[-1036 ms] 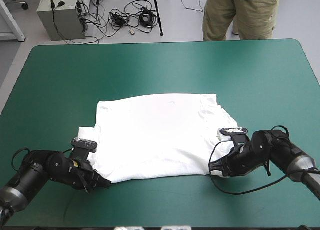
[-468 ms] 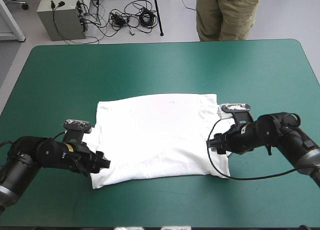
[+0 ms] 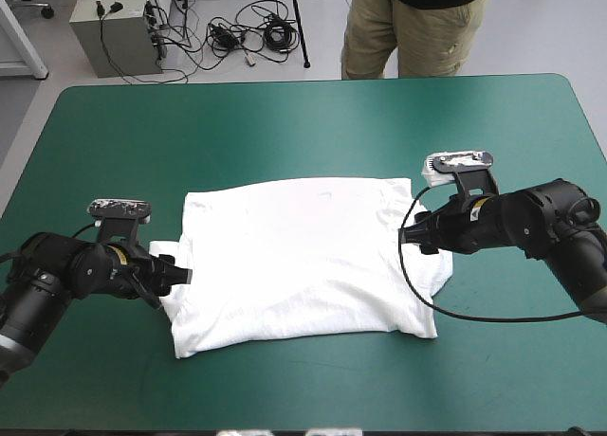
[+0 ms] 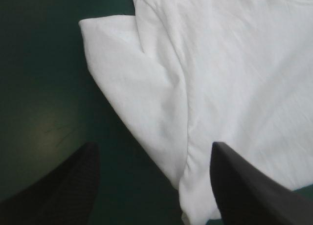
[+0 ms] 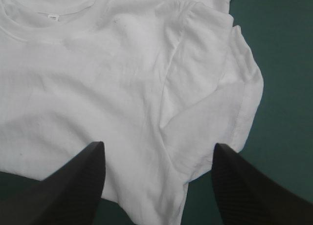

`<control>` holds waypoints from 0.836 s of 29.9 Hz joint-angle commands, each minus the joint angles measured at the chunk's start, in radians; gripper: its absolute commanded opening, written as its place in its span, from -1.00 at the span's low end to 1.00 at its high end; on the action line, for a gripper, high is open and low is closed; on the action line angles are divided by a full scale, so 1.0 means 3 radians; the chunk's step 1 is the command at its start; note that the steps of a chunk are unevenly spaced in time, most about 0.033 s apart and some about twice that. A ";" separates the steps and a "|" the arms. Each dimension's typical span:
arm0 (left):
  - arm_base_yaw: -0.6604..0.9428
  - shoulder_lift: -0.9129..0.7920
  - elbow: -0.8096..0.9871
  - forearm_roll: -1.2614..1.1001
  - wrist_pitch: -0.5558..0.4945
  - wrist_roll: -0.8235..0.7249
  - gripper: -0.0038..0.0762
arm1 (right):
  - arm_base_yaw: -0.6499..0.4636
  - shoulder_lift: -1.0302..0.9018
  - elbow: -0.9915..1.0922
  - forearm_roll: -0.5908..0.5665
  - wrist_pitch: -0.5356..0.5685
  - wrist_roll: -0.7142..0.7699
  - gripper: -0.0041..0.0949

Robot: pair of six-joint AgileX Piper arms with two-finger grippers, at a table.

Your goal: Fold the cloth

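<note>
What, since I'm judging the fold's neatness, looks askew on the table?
The T-shirt is unevenly folded: one sleeve pokes out from under the body beside the open left hand, and the other sleeve bulges past the side edge by the open right hand. Nothing looks damaged or spilled.

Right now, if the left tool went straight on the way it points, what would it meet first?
Probably the sleeve of the T-shirt, just ahead of the left tool; its height over the cloth is unclear.
</note>
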 commanded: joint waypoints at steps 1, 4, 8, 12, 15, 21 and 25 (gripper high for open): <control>0.0002 0.0106 -0.0122 0.0071 -0.0211 -0.0152 0.28 | 0.0003 -0.0091 -0.0119 -0.0010 -0.0098 0.0019 0.18; 0.0197 0.0270 -0.0122 -0.0089 -0.0407 -0.0159 0.28 | 0.0003 -0.0091 -0.0119 -0.0010 -0.0092 0.0026 0.16; 0.0543 0.0508 -0.0122 -0.0391 -0.0511 0.0095 0.28 | 0.0003 -0.0091 -0.0119 -0.0010 -0.0086 0.0026 0.16; 0.0800 0.0776 -0.0122 -0.0496 -0.0558 0.0344 0.28 | 0.0003 -0.0091 -0.0119 -0.0010 -0.0086 0.0026 0.16; 0.0905 0.0949 -0.0122 -0.0473 -0.0700 0.0386 0.28 | 0.0003 -0.0091 -0.0119 -0.0010 -0.0098 0.0026 0.16; 0.0941 0.1273 -0.0122 -0.0464 -0.0960 0.0401 0.17 | 0.0003 -0.0091 -0.0119 -0.0010 -0.0093 0.0026 0.15; 0.0941 0.1502 -0.0122 -0.0464 -0.0996 0.0401 -0.07 | 0.0003 -0.0091 -0.0119 -0.0010 -0.0086 0.0026 0.15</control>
